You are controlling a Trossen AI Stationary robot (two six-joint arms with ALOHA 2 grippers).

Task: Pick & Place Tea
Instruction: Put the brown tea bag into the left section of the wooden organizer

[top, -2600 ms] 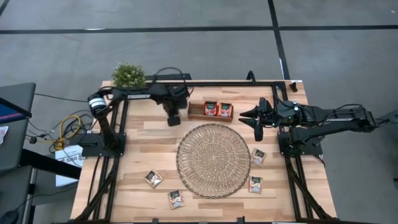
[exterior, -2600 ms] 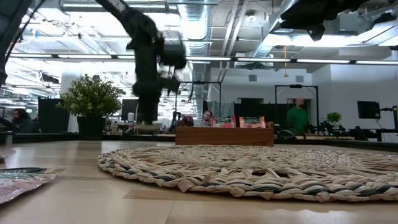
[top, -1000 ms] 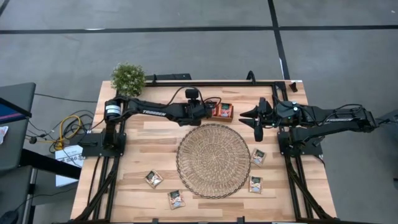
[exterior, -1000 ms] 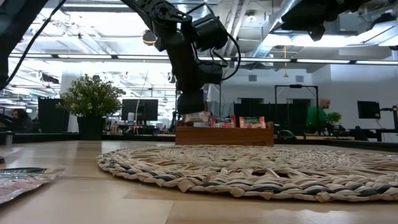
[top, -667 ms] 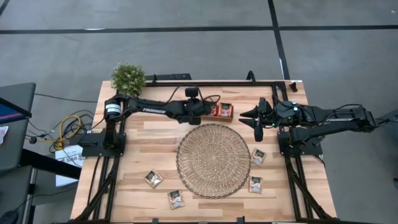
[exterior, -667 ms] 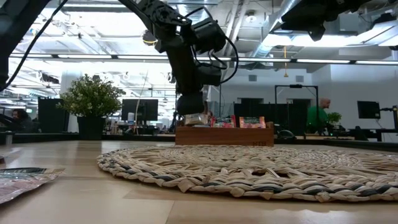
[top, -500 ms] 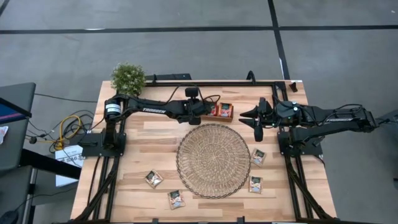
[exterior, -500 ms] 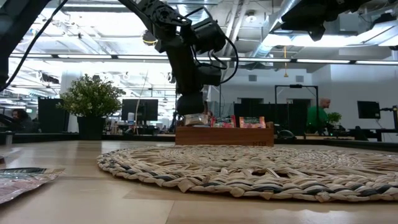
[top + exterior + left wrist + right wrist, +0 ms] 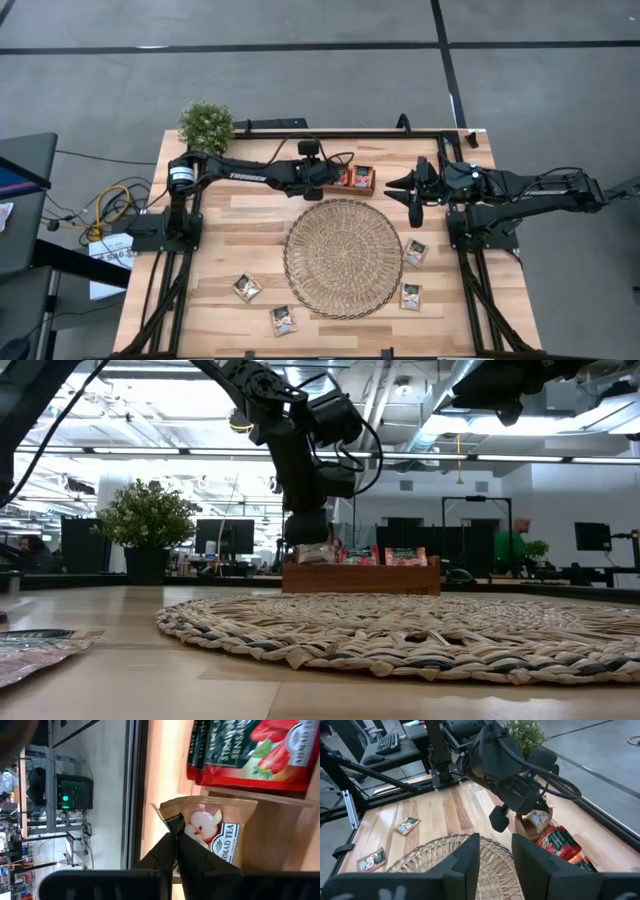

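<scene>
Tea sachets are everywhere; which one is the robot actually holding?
The brown sachet pinched in the left gripper, at the wooden tray. The rest lie loose on the table or stand in the tray.

Overhead, table-level, and two wrist views.

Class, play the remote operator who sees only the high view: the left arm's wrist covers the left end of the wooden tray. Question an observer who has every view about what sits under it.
Operator: Is the left gripper holding anything?
Observer: Yes. In the left wrist view the left gripper is shut on the corner of a brown tea sachet.
Operator: Where is that sachet?
Observer: Inside the wooden tray, beside the red strawberry sachets standing there.
Operator: And the right gripper?
Observer: The right gripper hangs open above the woven mat, holding nothing.
</scene>
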